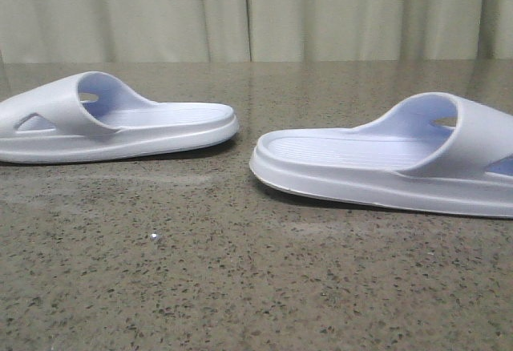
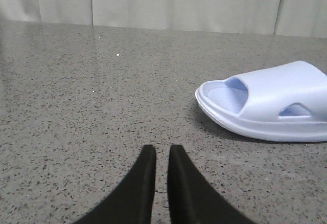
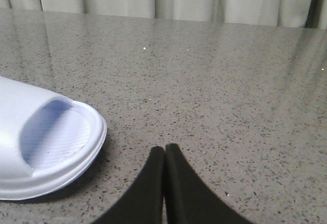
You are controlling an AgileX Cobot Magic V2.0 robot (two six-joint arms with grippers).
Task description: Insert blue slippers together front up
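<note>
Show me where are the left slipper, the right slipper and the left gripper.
left slipper [image 1: 56, 106]: front view, strap.
right slipper [image 1: 345, 155]: front view, ribbed footbed.
left gripper [image 2: 161, 155]: left wrist view, between fingertips.

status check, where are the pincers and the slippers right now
Left pincer nearly shut, right pincer shut, both empty over the table. Left slipper and right slipper lie flat, apart, heels facing. Nothing between them.

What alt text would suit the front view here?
Two pale blue slippers, the left slipper and the right slipper, lie soles down and apart on a speckled stone table, heels facing each other. Pale curtains hang behind; no arm is in view.
</note>
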